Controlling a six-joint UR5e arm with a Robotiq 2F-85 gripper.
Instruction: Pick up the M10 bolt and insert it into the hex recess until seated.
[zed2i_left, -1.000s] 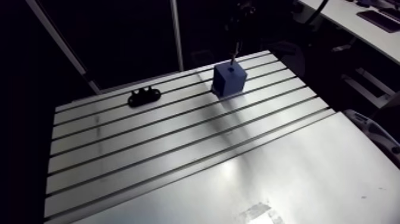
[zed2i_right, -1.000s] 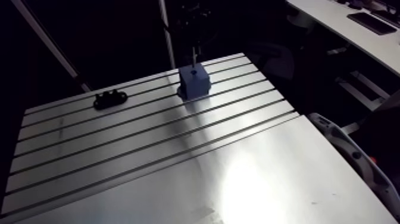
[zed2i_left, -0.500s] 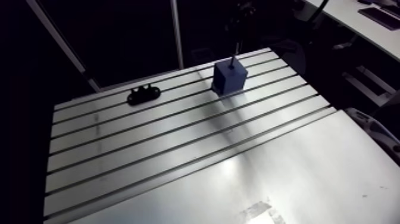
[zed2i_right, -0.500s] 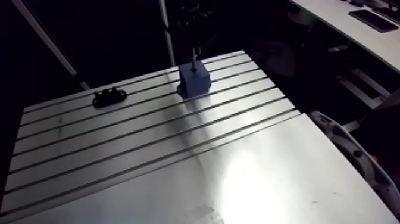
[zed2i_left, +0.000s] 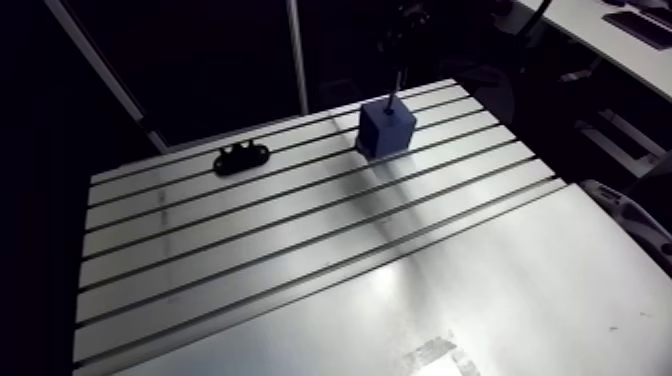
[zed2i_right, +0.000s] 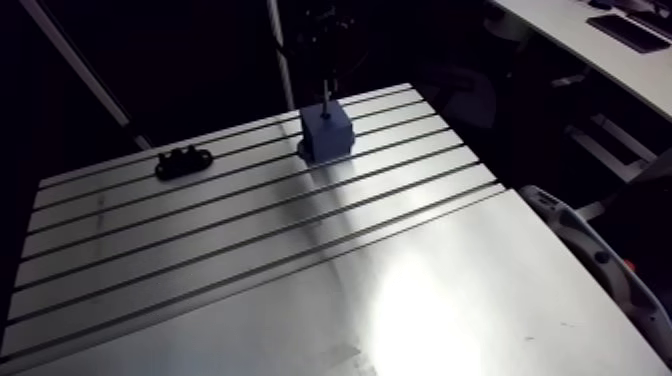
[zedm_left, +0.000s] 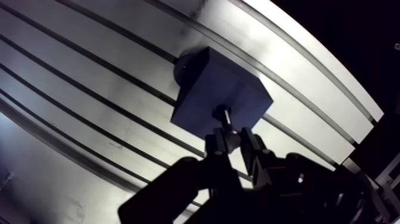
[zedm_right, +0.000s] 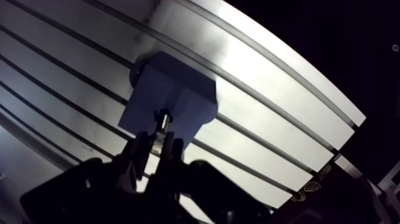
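The pincer (zedm_left: 231, 138) grips the bolt (zedm_left: 224, 117) upright, its lower end meeting the blue block (zedm_left: 208, 89) directly beneath, apparently aligned for seating.

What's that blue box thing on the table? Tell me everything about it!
The blue box-shaped block looks matt, maybe plastic, with flat faces and sharp edges. It stands upright on the slotted aluminium table, near its far edge. A dark rounded part sticks out low on one side. A thin metal bolt, held by the black two-finger gripper, meets the block's top face; how deep it goes cannot be seen.
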